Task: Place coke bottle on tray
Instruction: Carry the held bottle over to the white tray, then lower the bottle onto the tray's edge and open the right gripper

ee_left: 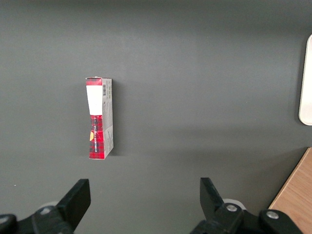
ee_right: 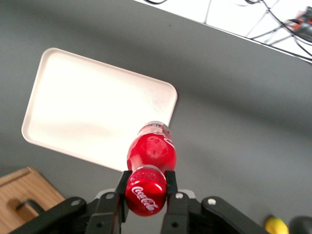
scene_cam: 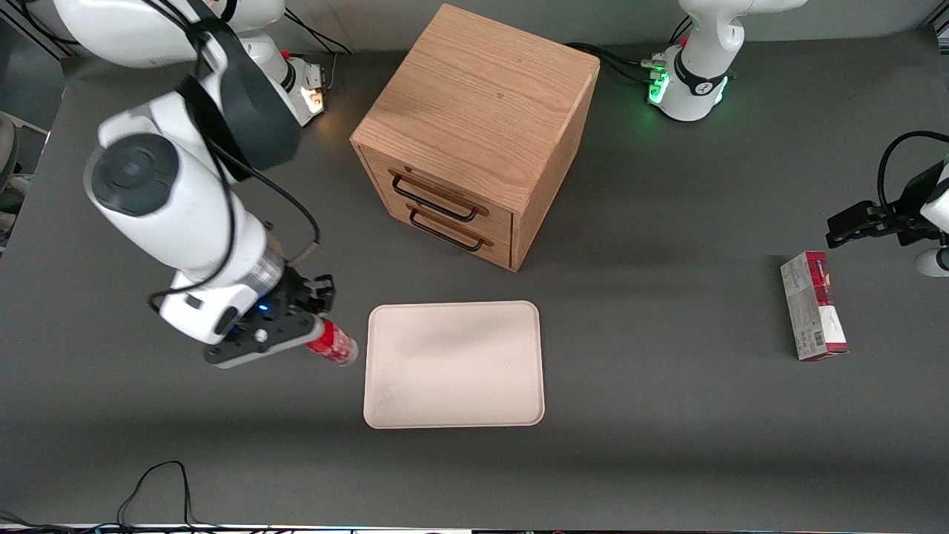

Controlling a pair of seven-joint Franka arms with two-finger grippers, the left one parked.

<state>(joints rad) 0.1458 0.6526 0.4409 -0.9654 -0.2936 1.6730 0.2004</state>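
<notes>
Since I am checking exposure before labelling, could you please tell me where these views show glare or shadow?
Right wrist view: the flat cream-white tray is washed out, nearly pure white; the small red coke bottle, clamped in the gripper, shows soft highlights. Front view: the wooden two-drawer cabinet casts a broad soft shadow on the grey table; a faint shadow crosses the tray.

The right arm reached down from its base toward the table, its white forearm sloping toward the front camera and its wrist bent low; the gripper [scene_cam: 317,334] hung just beside the tray [scene_cam: 454,365], on the working arm's end, clear of the rim; its two black fingers [ee_right: 170,181] were clamped on the cap of the coke bottle [ee_right: 151,155], one on each side; the bottle was carried tilted, base pointing toward the tray.
</notes>
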